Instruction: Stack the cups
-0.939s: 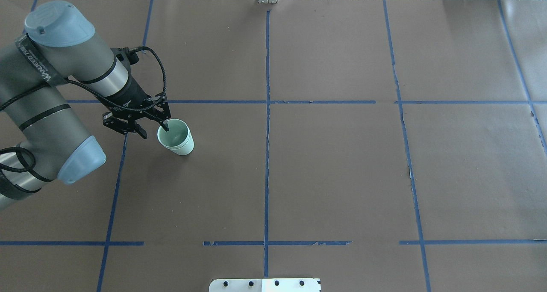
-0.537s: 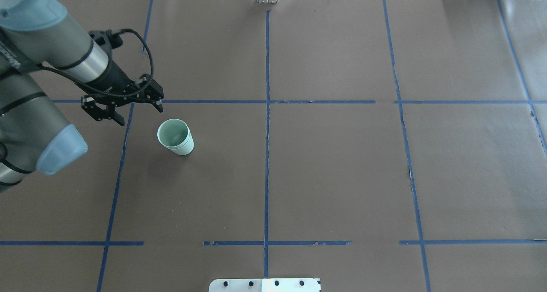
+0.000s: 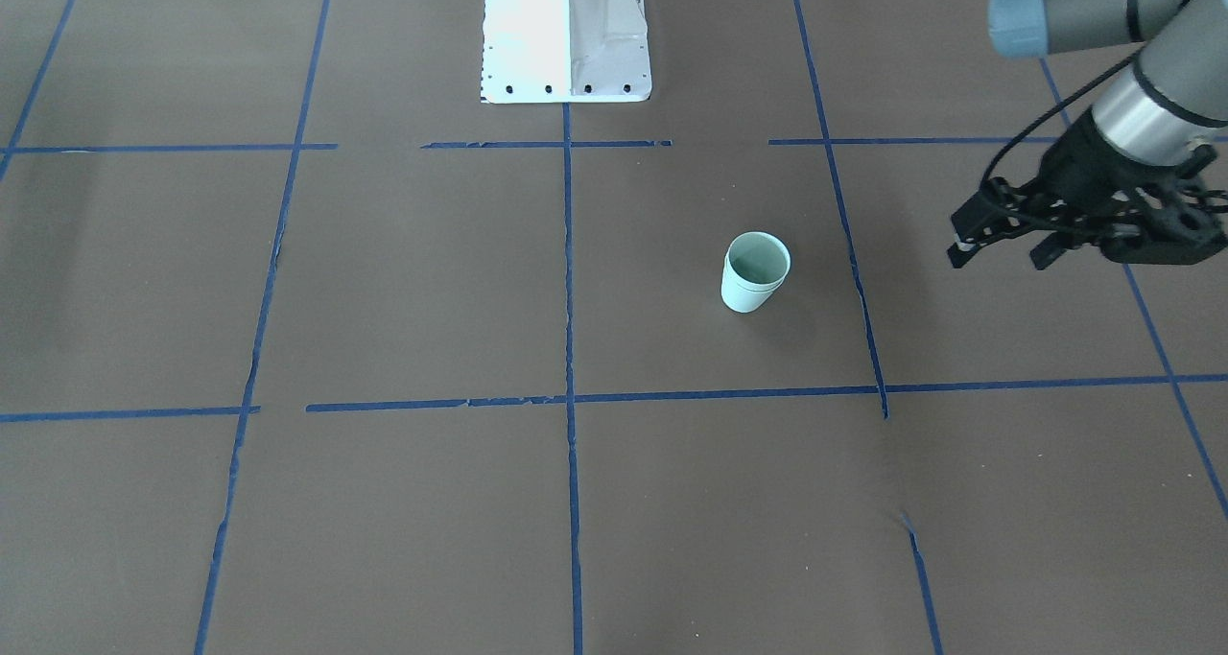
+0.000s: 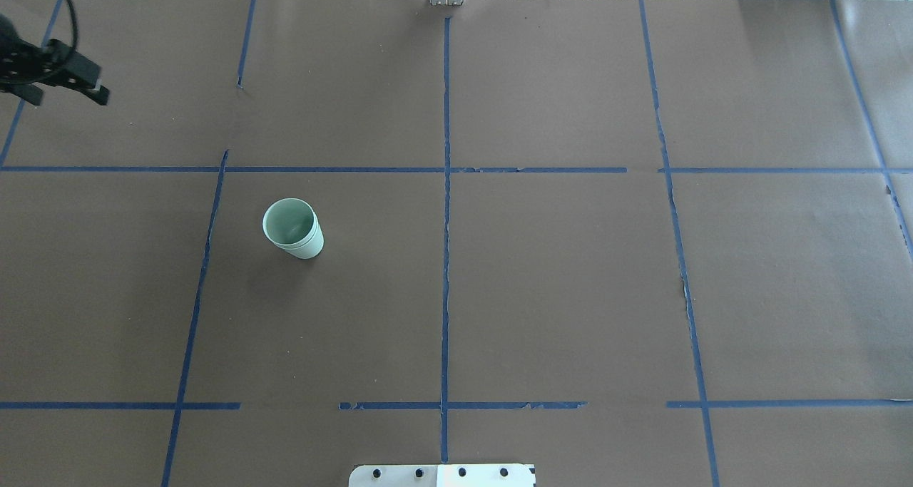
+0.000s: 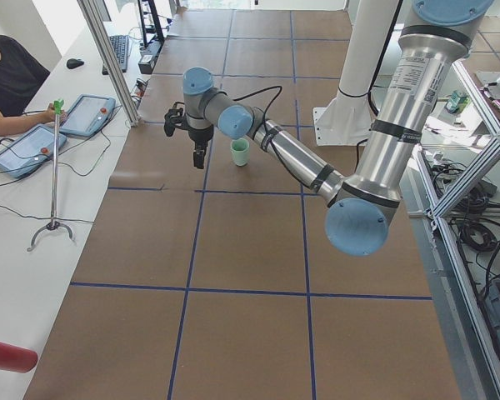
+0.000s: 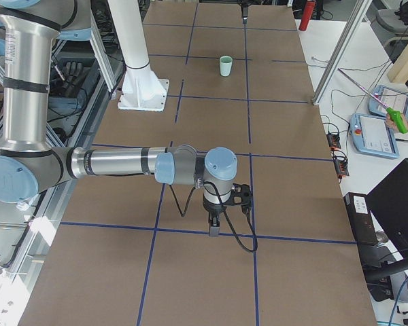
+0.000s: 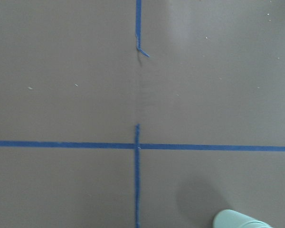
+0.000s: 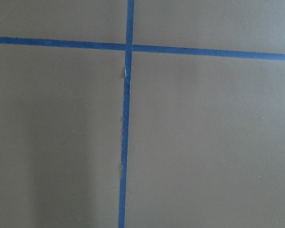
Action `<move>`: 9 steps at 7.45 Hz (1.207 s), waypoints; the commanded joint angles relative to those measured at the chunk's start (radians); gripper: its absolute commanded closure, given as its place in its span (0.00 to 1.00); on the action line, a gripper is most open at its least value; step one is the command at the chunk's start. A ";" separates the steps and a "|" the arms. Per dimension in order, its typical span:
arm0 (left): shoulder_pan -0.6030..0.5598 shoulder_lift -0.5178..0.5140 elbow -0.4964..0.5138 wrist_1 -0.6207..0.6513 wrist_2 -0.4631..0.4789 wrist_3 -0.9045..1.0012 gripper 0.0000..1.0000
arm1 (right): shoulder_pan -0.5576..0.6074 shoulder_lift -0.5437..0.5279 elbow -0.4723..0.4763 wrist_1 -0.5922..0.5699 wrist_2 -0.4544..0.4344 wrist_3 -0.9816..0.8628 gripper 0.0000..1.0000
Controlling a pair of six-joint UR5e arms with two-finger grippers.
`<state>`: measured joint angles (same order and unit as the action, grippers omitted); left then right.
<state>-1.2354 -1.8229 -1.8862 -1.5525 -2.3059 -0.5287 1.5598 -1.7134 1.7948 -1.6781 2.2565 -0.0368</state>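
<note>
Left of centre; cups (image 4: 292,228) nested, unmoved; left gripper (image 3: 1000,250) withdrawn, fingers (image 3: 965,243) apart

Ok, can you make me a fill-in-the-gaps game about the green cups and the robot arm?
1. The two cups sit one ___ the other.
2. They stand ___ on the table, not tipped over.
3. The left pincer is open, away from the cups, and holds ___.
4. The tape lines on the table are the colour ___.
Missing words: inside, upright, nothing, blue.
</note>
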 commanded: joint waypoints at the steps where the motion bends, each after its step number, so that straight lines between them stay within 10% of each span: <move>1: -0.192 0.173 0.016 -0.001 -0.006 0.416 0.00 | -0.001 0.000 0.000 0.000 0.000 0.000 0.00; 4: -0.405 0.312 0.197 -0.014 -0.012 0.741 0.00 | -0.001 0.000 0.000 0.000 0.000 0.000 0.00; 9: -0.418 0.310 0.312 0.000 -0.012 0.663 0.00 | 0.000 0.001 0.000 0.000 0.000 0.000 0.00</move>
<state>-1.6532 -1.5061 -1.5696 -1.5572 -2.3162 0.1855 1.5599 -1.7126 1.7948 -1.6782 2.2565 -0.0369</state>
